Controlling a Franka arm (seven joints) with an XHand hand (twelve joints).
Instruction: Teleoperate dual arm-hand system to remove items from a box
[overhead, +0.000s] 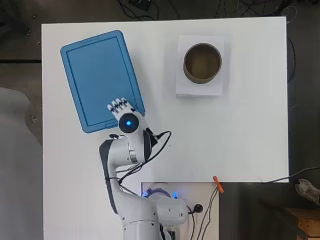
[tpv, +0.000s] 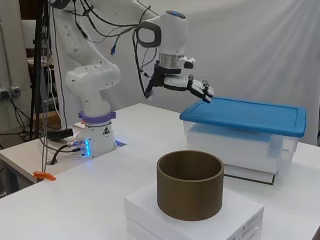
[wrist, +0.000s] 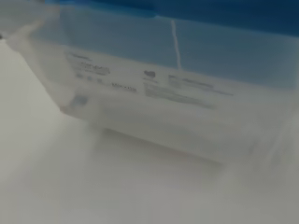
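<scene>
**benchbot_dan:** Where are you at with the unpacking job? Box open yet?

**me:** Nope, lid's on. The box (tpv: 240, 145) is a clear plastic tub sitting at the far left side of the table (overhead: 240, 140) as seen from overhead, turned a bit askew, with its blue lid (overhead: 100, 75) closed flat on top. My robot hand (tpv: 192, 86) hangs just over the lid's near corner, fingers (overhead: 119, 105) stretched out fairly straight and spread, holding nothing. From the side it looks like the fingertips are right at the lid's edge, but I can't tell if they're touching it or hovering just above.

**benchbot_dan:** So step one, basically.

**me:** Yeah, I'd call it the approach to getting the lid off. Nothing's out of the box, and I can't make out what's inside through the walls. The wrist camera only shows the frosted side wall and the blue rim above it.

**benchbot_dan:** What does the next move need?

**me:** My guess: get the fingers under the lid's lip at that corner and lift or peel it. The rim overhangs the tub, so there's something to hook.

**benchbot_dan:** Room to put the lid down?

**me:** Plenty. The middle of the table is bare. The only other stuff is a brown round container (overhead: 202, 62) on a white flat box (overhead: 199, 89), well apart over on the right. The tub's far edge is near the table's left edge though, so I wouldn't shove it that way.
</scene>
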